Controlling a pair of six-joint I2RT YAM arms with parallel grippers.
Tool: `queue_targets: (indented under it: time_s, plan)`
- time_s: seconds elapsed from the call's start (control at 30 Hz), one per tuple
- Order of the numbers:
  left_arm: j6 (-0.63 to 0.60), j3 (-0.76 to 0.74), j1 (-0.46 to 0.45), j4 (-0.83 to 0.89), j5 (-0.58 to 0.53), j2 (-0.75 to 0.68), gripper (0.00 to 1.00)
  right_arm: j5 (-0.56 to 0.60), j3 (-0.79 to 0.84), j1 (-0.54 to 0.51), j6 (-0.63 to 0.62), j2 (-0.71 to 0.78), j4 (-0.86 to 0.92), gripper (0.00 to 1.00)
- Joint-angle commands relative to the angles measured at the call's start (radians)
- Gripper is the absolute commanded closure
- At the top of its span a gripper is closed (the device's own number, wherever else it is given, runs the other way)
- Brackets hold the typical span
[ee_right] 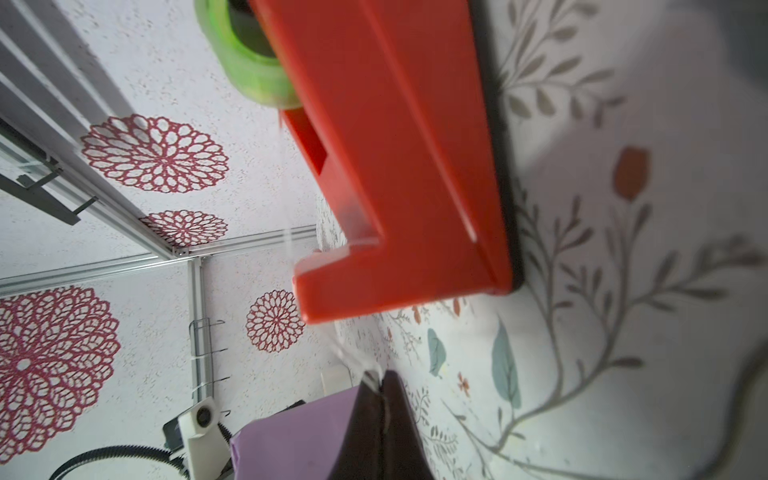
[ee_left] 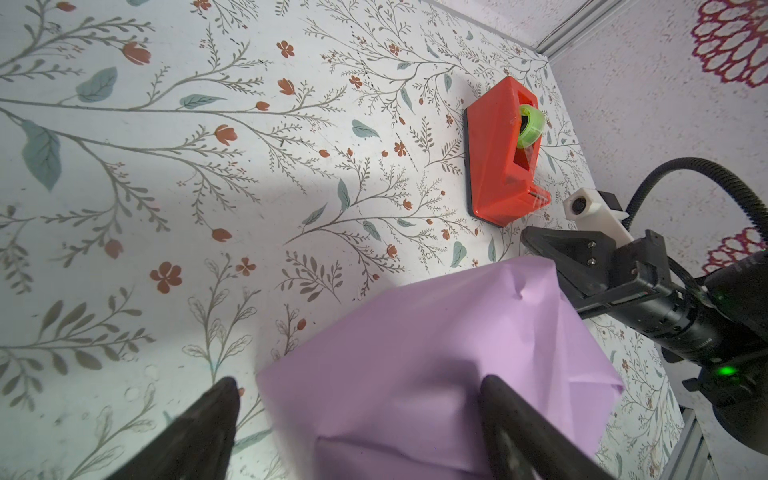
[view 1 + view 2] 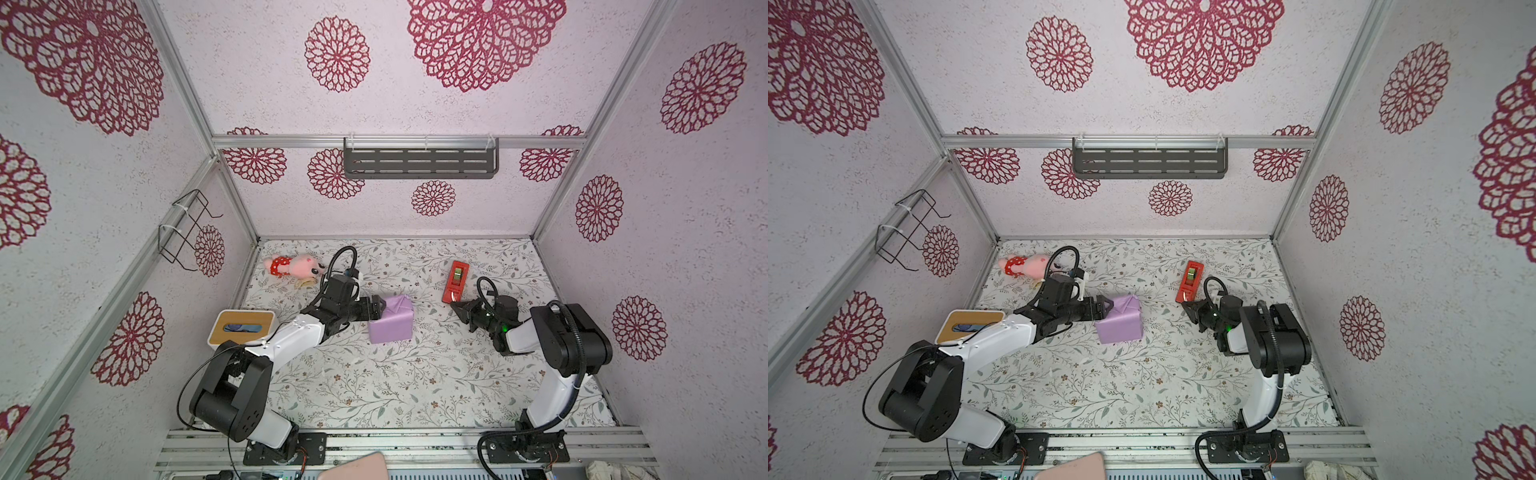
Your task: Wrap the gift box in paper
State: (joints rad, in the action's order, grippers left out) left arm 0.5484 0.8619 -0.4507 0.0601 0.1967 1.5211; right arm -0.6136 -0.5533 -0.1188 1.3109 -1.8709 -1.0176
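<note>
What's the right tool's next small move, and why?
Probably pull the clear tape strip down across the cutter of the red dispenser to tear it off. The right tool looks shut on that strip just past the cutter, and the open left tool sits at the folded end of the lilac paper.

Both top views looked steeply down from high over the front edge of the counter, facing the back wall, far enough to hold both arms. The left wrist camera rode close behind the left claw, facing across the purple paper toward the red tape dispenser. The right wrist camera hung right up against that dispenser, with the paper beyond; every view shared those two.
</note>
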Motion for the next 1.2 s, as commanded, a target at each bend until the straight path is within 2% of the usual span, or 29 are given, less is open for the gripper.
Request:
queue_targets:
  time_s: [0.0,0.3,0.67,1.0,1.1,1.17]
  plan:
    - [-0.023,-0.015,-0.002,0.113,-0.035,0.042,0.08,0.026,0.002,0.01,-0.124,-0.009,0.162,1.0]
    - [-0.026,-0.023,0.0,0.115,-0.04,0.036,0.08,0.159,-0.128,0.035,-0.432,0.036,0.59,1.0]
    - [-0.033,-0.026,-0.001,0.117,-0.045,0.042,0.08,0.202,-0.289,0.057,-0.679,0.042,0.938,1.0]
    - [-0.035,-0.021,0.0,0.123,-0.046,0.043,0.08,0.223,-0.35,0.077,-0.772,0.045,1.057,1.0]
    - [-0.037,-0.02,-0.001,0.125,-0.046,0.045,0.08,0.142,-0.319,0.068,-0.779,0.157,1.033,1.0]
    - [-0.037,-0.021,-0.002,0.125,-0.044,0.048,0.08,0.076,-0.283,0.033,-0.785,0.298,1.012,1.0]
